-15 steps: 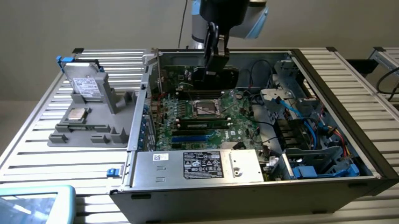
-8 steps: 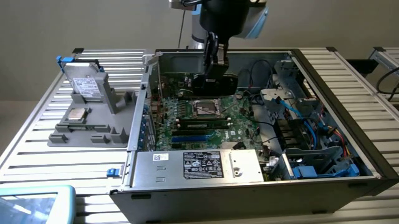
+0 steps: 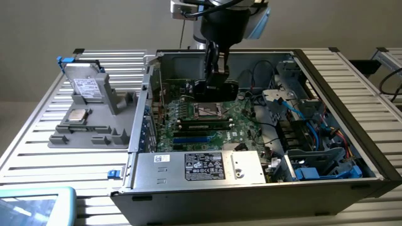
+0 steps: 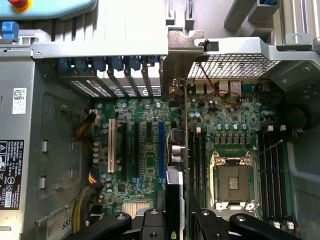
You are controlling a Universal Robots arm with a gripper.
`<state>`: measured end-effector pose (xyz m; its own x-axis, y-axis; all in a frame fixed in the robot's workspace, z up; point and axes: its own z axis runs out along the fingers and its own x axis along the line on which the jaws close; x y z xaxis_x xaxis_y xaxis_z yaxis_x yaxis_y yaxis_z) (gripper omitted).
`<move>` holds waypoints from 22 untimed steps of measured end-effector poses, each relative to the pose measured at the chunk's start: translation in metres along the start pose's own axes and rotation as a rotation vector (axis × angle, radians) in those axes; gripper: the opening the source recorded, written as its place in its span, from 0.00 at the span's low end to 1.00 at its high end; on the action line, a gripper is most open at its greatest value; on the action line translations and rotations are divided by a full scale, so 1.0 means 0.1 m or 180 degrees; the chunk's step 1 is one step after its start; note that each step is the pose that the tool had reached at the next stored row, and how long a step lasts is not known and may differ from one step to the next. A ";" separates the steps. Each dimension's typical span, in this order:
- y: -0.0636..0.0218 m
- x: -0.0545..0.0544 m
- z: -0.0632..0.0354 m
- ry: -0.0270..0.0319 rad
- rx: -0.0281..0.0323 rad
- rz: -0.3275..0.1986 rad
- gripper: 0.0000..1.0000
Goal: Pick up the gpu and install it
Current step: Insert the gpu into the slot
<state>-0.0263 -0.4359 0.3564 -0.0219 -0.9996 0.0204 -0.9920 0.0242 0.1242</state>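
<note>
One gripper, one gpu between its jaws, over one motherboard

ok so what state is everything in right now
case: side open
gpu: upright inside the case, gripped
fingers: shut on gpu
cpu socket: empty
blue slot: empty
drive: standing in grey holder
</note>
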 end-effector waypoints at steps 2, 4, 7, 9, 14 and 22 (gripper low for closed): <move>-0.004 0.00 0.032 0.0000 0.0000 0.0000 0.27; -0.007 0.00 0.068 0.0000 -0.0003 0.0001 0.27; -0.009 0.00 0.122 0.0000 -0.0009 0.0000 0.27; -0.008 0.00 0.154 0.0000 -0.0012 0.0000 0.27; 0.006 0.01 0.191 0.0000 -0.0014 0.0000 0.27; 0.050 0.09 0.326 0.0000 -0.0012 -0.0006 0.27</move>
<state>-0.0355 -0.4450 0.3248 -0.0201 -0.9996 0.0201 -0.9915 0.0226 0.1278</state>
